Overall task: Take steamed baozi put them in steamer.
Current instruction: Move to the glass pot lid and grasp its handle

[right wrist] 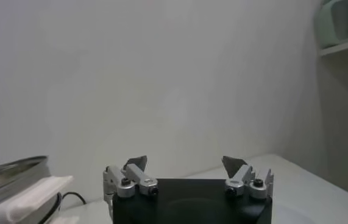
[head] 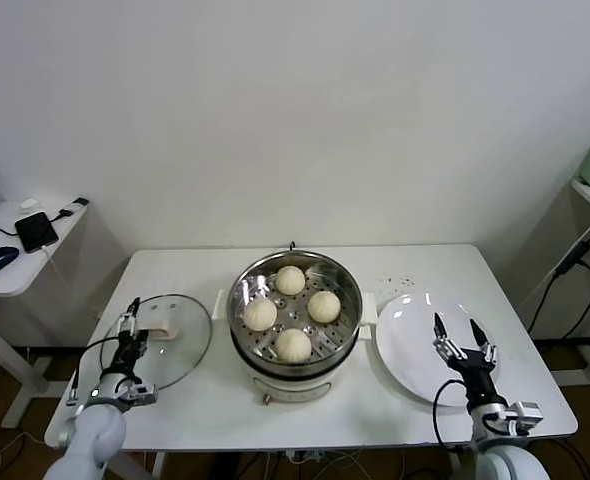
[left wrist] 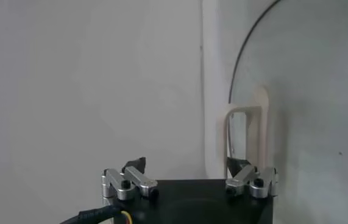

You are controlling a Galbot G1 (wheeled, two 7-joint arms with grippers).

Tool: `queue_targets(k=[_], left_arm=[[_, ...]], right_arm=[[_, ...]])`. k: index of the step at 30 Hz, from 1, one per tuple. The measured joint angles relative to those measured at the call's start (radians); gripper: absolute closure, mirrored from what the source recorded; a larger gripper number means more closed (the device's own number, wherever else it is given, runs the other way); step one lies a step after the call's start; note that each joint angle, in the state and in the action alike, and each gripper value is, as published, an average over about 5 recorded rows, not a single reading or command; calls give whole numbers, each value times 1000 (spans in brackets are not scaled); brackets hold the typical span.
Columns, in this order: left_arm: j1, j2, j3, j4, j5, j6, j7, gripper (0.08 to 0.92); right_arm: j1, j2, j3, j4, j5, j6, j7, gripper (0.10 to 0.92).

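Nearest the robot, the right gripper (head: pixel 464 340) hangs over the empty white plate (head: pixel 415 375) to the steamer's right, fingers spread wide, holding nothing. The left gripper (head: pixel 131 328), also wide open and empty, sits over the glass lid (head: pixel 190 345) to the steamer's left. In the steamer (head: pixel 347 290), at the table's centre, all four steamed baozi (head: pixel 293 344) rest on the perforated tray. Loading looks finished; both arms should probably keep away from the steamer's rim. Nothing blocks the steamer.
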Motion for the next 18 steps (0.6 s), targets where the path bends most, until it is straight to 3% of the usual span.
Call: queue_targets(k=[18], left_arm=[[-50,-8,22,53,-35,5,-18,177]], right_arm=[[-6,3,-2,0,-9,3,0,203]])
